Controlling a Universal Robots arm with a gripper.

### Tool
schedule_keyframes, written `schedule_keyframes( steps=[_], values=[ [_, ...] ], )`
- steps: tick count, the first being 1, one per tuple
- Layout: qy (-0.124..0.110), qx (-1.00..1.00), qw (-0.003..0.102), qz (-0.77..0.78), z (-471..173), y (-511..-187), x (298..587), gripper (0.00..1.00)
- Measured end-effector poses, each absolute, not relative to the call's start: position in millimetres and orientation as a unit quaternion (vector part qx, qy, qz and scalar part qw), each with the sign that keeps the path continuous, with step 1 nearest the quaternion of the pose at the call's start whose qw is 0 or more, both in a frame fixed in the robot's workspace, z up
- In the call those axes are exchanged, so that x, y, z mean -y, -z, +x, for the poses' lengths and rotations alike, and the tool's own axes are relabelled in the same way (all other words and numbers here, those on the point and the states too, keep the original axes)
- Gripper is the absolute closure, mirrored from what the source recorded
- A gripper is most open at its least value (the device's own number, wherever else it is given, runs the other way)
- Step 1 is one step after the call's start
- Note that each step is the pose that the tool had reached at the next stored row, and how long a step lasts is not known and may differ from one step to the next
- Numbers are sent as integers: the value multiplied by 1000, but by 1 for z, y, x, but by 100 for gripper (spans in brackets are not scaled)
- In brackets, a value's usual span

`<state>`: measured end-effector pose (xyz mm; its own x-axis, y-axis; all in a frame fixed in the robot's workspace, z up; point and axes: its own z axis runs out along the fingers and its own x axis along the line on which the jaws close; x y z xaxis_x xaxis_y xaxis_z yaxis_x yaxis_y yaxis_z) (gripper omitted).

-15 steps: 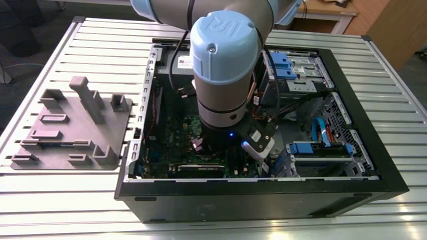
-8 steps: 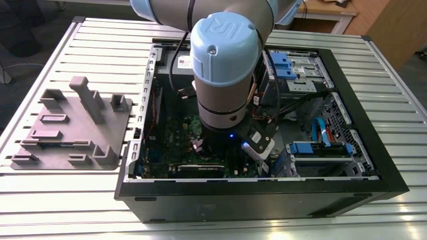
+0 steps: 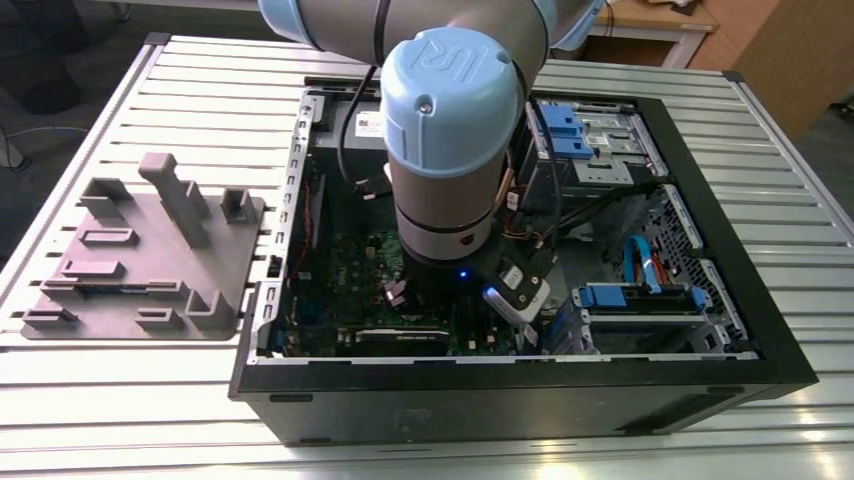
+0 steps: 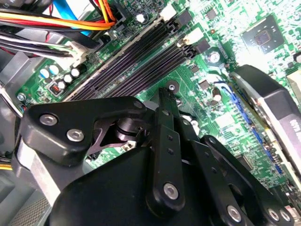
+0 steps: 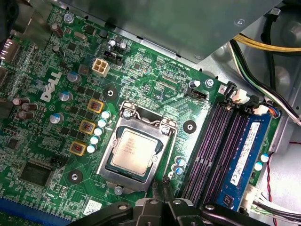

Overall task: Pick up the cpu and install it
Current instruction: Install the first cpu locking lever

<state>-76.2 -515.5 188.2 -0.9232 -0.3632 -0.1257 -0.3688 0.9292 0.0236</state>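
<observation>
The cpu (image 5: 135, 149) lies flat in the socket frame (image 5: 136, 148) on the green motherboard (image 5: 155, 89), its silvery-grey top facing up and the metal frame bordering it on all sides. In the first wrist view the black tool (image 5: 162, 188) hangs just beside the edge of that socket, its thin fingertips (image 5: 165, 186) drawn close together with nothing between them, so it reads as closed and empty, apart from the chip. Dark memory slots (image 5: 214, 146) run alongside the socket, and a blue memory module (image 5: 247, 160) stands in the slot farthest from it. A row of small pale capacitors (image 5: 98, 134) sits on the other side of the socket.

In the second wrist view the tool's linkage (image 4: 164, 155) fills the foreground, with the same long dark slots (image 4: 136, 61) beyond it and a bundle of orange, yellow and black cables (image 4: 47, 23) near the corner of the board.

In the exterior view the arm (image 3: 447, 140) reaches straight down into an open black computer case (image 3: 747, 330) that lies on its side on a ribbed metal surface (image 3: 200, 70). On the exterior view's left, well apart from the case, a grey moulded fixture plate (image 3: 147, 260) rests on the surface. Blue drive brackets (image 3: 641, 297) show inside the case on the exterior view's right.
</observation>
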Motion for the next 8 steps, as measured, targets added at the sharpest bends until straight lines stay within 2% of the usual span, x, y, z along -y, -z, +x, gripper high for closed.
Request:
schedule_keyframes(
  steps=[8],
  values=[
    [-23,-981,60,-184,-76,-189,515,89]
  ],
)
